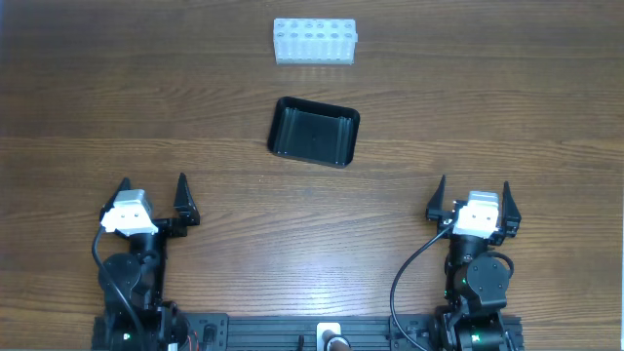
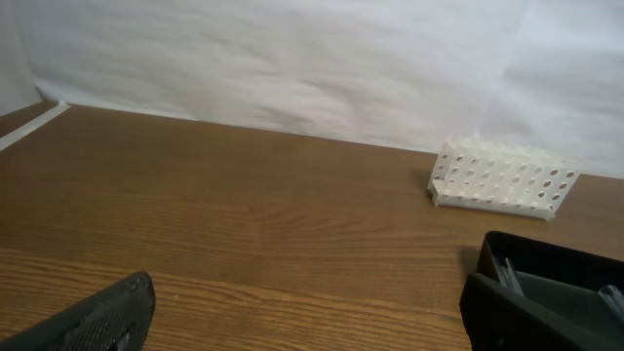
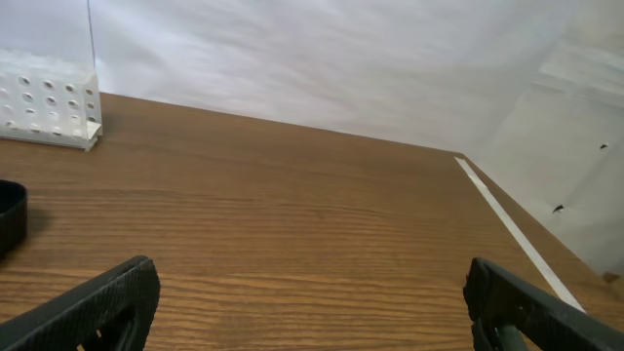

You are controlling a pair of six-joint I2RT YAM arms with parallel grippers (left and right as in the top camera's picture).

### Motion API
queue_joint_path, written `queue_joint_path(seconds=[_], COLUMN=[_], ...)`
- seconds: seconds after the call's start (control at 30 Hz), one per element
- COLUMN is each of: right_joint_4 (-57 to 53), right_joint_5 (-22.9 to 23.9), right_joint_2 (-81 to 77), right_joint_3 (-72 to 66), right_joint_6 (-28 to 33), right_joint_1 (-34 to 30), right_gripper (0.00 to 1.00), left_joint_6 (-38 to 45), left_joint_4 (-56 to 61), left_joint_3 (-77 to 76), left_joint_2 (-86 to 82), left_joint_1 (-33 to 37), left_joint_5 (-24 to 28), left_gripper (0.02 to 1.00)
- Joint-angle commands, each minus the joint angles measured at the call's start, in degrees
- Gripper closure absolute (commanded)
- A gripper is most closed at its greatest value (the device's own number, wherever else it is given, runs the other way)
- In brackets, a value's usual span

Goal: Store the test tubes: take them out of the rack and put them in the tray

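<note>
The white test tube rack [image 1: 314, 41] stands at the far middle of the table, and its holes look empty in the left wrist view [image 2: 502, 175]. Nearer to me sits the black tray [image 1: 318, 103]. Faint clear tubes [image 2: 507, 273] seem to lie inside the tray [image 2: 556, 255]. My left gripper [image 1: 153, 195] is open near the front left, well short of the tray, with nothing between its fingers [image 2: 97, 312]. My right gripper [image 1: 474, 193] is open at the front right, also holding nothing. The right wrist view shows the rack [image 3: 49, 107] and the tray's edge [image 3: 10, 214].
Bare wooden tabletop [image 1: 468, 107] surrounds the rack and tray. A white backdrop [image 2: 292, 58] rises behind the table's far edge. A pale strip [image 3: 517, 239] marks the table's right side.
</note>
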State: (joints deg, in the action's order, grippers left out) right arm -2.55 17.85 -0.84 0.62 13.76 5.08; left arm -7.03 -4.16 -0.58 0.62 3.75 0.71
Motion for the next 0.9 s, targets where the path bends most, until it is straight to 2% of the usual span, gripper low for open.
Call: queue_joint_path(seconds=[0.03, 0.2, 0.3, 0.4, 0.57, 0.9], right_joint_4=[-0.26, -1.05, -1.60, -1.77, -1.79, -1.77], right_joint_5=[-3.69, -11.19, -15.37, -16.96, -16.70, -16.74], right_joint_2=[0.57, 0.57, 0.57, 0.57, 0.57, 0.57], right_joint_3=[-0.31, -0.31, -0.31, -0.31, -0.31, -0.31], right_joint_6=[0.02, -0.48, -6.99, -15.72, -11.30, -11.34], right_joint_1=[-1.84, -3.91, -4.37, -4.35, -4.35, -4.35], right_gripper=[0.009, 0.009, 0.009, 0.007, 0.007, 0.009], left_joint_6=[0.81, 0.81, 0.81, 0.81, 0.81, 0.81], left_joint_4=[-0.24, -0.24, -0.24, -0.24, -0.24, -0.24], left_joint_3=[0.24, 0.24, 0.24, 0.24, 0.24, 0.24], left_joint_2=[-0.28, -0.28, -0.28, -0.28, -0.28, -0.28], left_joint_1=[-0.26, -0.26, -0.26, -0.26, -0.26, -0.26], left_joint_5=[0.79, 0.79, 0.79, 0.79, 0.79, 0.79], left_gripper=[0.020, 0.020, 0.020, 0.023, 0.020, 0.020])
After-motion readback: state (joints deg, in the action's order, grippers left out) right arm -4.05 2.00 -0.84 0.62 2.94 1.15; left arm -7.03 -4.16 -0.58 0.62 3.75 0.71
